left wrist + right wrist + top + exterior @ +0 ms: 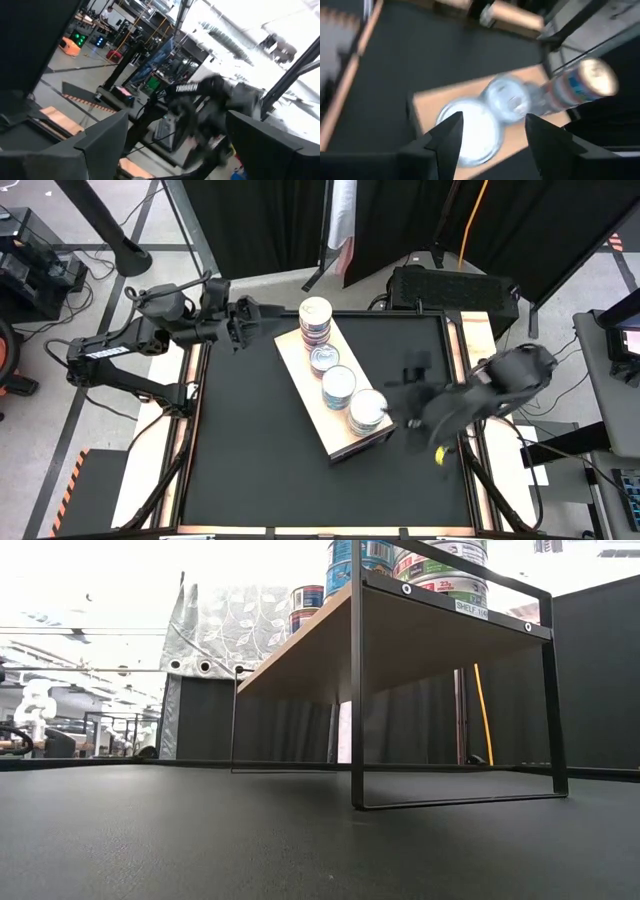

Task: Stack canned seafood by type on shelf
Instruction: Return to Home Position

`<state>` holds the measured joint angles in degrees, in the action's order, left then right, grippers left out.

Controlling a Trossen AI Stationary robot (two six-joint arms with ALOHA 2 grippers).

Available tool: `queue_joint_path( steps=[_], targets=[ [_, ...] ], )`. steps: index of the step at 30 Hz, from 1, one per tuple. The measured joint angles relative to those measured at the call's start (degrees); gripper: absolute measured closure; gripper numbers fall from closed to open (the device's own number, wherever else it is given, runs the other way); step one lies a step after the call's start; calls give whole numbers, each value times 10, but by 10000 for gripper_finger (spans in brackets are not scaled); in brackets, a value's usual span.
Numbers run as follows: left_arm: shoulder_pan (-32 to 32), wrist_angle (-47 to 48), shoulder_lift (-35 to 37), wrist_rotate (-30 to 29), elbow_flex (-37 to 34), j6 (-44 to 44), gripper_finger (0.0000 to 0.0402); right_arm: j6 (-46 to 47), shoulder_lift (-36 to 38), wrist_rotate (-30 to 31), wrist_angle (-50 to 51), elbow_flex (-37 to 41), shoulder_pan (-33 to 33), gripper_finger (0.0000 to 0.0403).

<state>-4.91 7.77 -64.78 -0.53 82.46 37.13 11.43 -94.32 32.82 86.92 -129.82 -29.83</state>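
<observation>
The shelf [298, 360] is a pale wood board on a black wire frame [356, 690], lying slantwise mid-table. Several stacks of tins stand along it: a tall stack [315, 313] at the far end, then lower ones [326, 360], [339, 386] and one [367, 410] at the near end. My left gripper [264, 314] hovers open at the far left, beside the tall stack, holding nothing [175, 137]. My right gripper [402, 402] is open just right of the near-end stack. In its wrist view [492, 127] its fingers stand above the silvery tin tops [472, 127], [507, 100].
Black tabletop [250, 460] spreads left of and nearer than the shelf. Pale wood strips [470, 340] line the table's left and right edges. In the low view the shelf frame stands on thin black legs with open room beneath the board [400, 640].
</observation>
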Motion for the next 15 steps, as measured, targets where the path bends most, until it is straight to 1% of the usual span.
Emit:
queue_joint_path(
  steps=[2,3,5,7,10,13,15],
  targets=[
    [0,6,1,0,0,-17,69,23,3,18,1,-50,3,209],
    [0,7,2,0,0,-25,74,34,15,32,-14,-51,3,217],
    [0,3,4,0,0,-45,91,47,64,46,-69,-21,5,238],
    [0,2,8,-5,0,-68,119,75,105,57,-90,-10,6,267],
    [1,3,10,-23,0,-105,180,104,148,62,-79,-8,4,323],
    [1,8,12,-34,0,-146,262,92,179,57,-77,-7,-10,385],
    [1,12,13,-35,0,-176,324,63,194,59,-75,-7,-16,393]
  ],
)
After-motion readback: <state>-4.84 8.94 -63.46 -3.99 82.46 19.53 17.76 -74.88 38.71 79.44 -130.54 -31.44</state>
